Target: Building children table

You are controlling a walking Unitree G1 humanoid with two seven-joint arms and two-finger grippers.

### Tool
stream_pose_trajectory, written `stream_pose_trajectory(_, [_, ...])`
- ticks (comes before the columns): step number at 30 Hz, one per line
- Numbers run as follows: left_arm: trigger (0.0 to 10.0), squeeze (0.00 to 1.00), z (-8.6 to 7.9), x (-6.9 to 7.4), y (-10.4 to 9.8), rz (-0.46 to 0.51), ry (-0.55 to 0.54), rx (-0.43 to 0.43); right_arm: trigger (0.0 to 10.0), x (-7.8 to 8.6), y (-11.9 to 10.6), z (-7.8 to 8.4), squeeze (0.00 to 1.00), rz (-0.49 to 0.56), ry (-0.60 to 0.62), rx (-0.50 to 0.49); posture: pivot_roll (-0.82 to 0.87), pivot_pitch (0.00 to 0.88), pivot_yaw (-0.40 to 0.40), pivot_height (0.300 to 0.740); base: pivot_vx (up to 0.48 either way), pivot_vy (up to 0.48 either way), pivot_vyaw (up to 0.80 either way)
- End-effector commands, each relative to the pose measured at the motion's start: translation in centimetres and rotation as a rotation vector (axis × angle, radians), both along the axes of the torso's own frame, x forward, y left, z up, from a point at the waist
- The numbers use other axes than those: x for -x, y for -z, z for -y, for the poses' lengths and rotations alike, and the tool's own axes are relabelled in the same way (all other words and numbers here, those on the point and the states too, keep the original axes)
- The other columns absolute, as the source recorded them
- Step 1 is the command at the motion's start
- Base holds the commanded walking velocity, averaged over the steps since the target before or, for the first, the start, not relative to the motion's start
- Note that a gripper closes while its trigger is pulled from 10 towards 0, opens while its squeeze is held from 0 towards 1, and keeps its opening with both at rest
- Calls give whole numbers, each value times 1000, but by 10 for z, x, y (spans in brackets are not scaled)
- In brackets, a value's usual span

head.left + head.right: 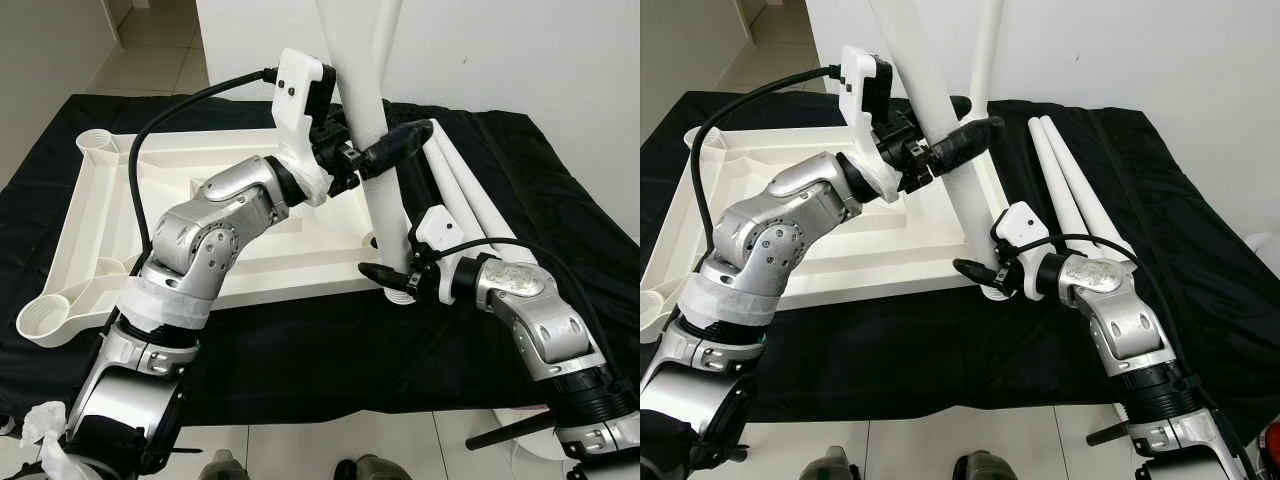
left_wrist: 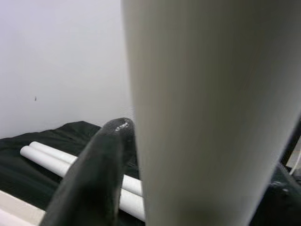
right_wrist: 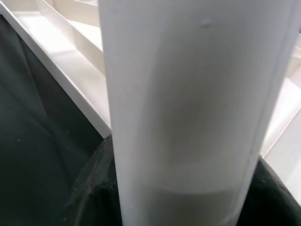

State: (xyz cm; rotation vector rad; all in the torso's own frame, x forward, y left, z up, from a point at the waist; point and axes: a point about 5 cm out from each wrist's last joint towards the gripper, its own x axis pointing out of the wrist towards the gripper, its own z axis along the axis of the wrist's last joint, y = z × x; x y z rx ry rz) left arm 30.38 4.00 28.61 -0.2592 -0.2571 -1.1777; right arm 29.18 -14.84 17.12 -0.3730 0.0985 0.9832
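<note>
The white table leg (image 1: 385,190) stands nearly upright at the near right corner socket of the upturned white tabletop (image 1: 110,230), which lies underside-up on the black cloth (image 1: 300,350). The left gripper (image 1: 375,155) is clamped on the leg partway up, one black finger (image 2: 94,179) pressed along its side, and the right gripper (image 1: 392,277) is closed around the leg's foot, right at the socket. To seat it well, I judge the leg should be kept square to the tabletop – the upper grip steering tilt, the lower grip guiding the end in – then pushed straight down without twisting the tabletop off the cloth.

Two spare legs (image 1: 1075,195) lie side by side on the cloth just right of the corner, near the right arm – a wide elbow swing could roll them. A second leg (image 1: 388,45) already stands behind, close by. The wall (image 1: 520,50) is near behind; the cloth's near edge sits just in front of the tabletop, with floor tiles (image 1: 320,445) beyond
</note>
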Motion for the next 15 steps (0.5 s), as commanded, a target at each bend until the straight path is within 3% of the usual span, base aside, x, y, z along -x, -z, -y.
stream_pose_trajectory(1, [0, 0, -1, 5, -7, 57, 116, -2, 10000, -2, -2, 3, 0, 9, 6, 12, 56, 0, -30, 740, 0, 0, 0])
stream_pose_trajectory(6, [0, 0, -6, -1, -15, 72, 64, 31, 10000, -9, -7, 3, 0, 54, 59, -20, 59, 0, -30, 740, 0, 0, 0])
stream_pose_trajectory(15, [0, 0, -7, -9, -19, 56, -18, 7, 10000, -18, -11, 5, 27, 64, 135, -64, 62, 0, -31, 740, 0, 0, 0])
